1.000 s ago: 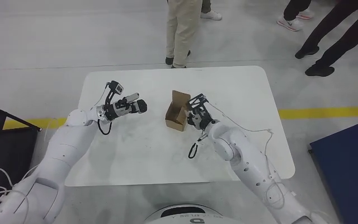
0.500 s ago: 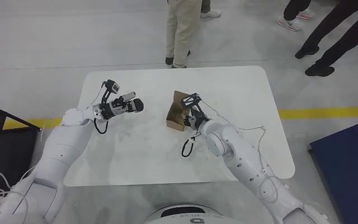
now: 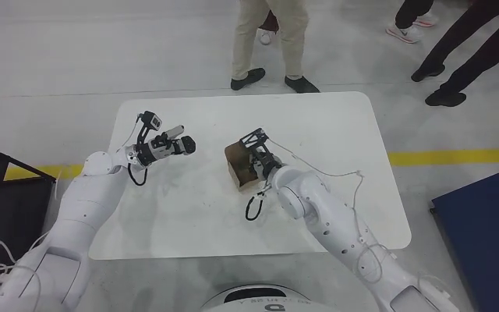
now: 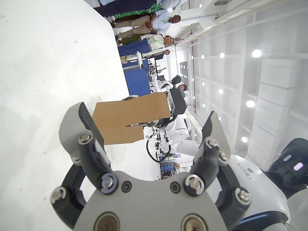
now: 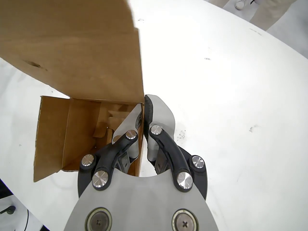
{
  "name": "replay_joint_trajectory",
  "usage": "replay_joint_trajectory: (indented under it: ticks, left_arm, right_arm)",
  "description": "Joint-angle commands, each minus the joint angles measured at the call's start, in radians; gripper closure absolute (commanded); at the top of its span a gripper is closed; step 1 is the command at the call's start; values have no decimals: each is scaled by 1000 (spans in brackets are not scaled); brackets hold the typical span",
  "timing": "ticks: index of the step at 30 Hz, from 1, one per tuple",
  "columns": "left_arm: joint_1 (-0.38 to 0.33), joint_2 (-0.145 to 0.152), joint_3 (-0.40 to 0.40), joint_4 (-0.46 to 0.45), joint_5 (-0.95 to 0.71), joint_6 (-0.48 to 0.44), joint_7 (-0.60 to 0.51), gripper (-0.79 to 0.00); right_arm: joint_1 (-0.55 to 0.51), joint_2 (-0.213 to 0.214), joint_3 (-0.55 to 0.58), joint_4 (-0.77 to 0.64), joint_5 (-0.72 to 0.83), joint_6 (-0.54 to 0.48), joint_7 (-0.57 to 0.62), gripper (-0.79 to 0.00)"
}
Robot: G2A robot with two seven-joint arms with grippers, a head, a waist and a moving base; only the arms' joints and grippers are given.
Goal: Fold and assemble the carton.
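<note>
Writing: the carton (image 5: 72, 61) shows plain brown cardboard on the faces that can be seen, with a dark smudge on the raised flap.
Count: one carton, one white desk (image 3: 335, 125), two end effectors.
Carton: it sits on the desk near the middle. It is part assembled, with its mouth open and one large flap standing up. Smaller flaps are folded inside.
Right end effector (image 5: 144, 104): it is closed tight on the carton's side wall, just below the corner of the raised flap. One finger (image 5: 127, 126) is inside the carton and the other is outside, with the cardboard pinched between them.
Left end effector (image 4: 148, 116): it is spread wide and holds nothing. It hangs above the desk and points toward the carton.
Carton relative to the end effectors: it is touching the right one, which grips it at the wall. It is well apart from the left one, straight ahead of the open fingers, with bare desk between them.
</note>
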Motion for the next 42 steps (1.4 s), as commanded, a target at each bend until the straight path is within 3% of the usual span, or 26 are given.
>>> replay_joint_trajectory:
  ticks: [1, 9, 12, 14, 15, 19, 23, 28, 30, 32, 34, 35, 37, 42]
  left_arm:
    - [-1, -2, -3, 3, 2, -1, -2, -785]
    - [-5, -11, -11, 10, 16, 7, -11, -785]
    - [-12, -13, -8, 13, 45, 20, -14, -785]
    - [-19, -15, -4, 11, 75, 28, -4, -785]
    - [-22, -16, -2, 7, 89, 30, 0, -785]
    - [-29, -17, 1, -5, 139, 44, 20, -785]
    - [-38, -17, 2, -24, 192, 66, 38, -785]
    - [-57, -6, 6, -57, 316, 111, 19, -785]
    - [-64, 2, 9, -78, 400, 127, 17, -785]
    - [-67, 10, 11, -110, 473, 145, 20, -785]
    - [-63, 13, 7, -151, 488, 156, 14, -785]
    - [-60, 15, 2, -165, 485, 165, 15, -785]
    - [-57, 16, -6, -179, 476, 171, 20, -785]
    - [-54, 16, -1, -183, 491, 172, 21, -785]
  right_arm:
    - [-9, 2, 3, -12, -17, -9, 0, 0]
    - [-12, -1, 21, 14, -5, -19, 36, 0]
    - [-12, -6, 42, 41, 68, -14, 22, -182]
    - [-5, -8, 64, 72, 118, -25, -4, -157]
    - [-5, -9, 74, 82, 133, -25, -18, -182]
    - [-21, -8, 105, 80, 175, -34, -64, -391]
    - [-57, -3, 151, 57, 274, -94, -120, -690]
    - [-116, 10, 245, 54, 405, -263, -271, -650]
    - [-146, 16, 284, 68, 454, -364, -365, -683]
    - [-168, 21, 309, 102, 503, -484, -452, -665]
    - [-176, 23, 322, 149, 540, -587, -516, -714]
    - [-175, 23, 322, 170, 558, -634, -540, -785]
    - [-164, 24, 318, 215, 598, -721, -546, -785]
    - [-161, 24, 319, 221, 601, -729, -545, -785]
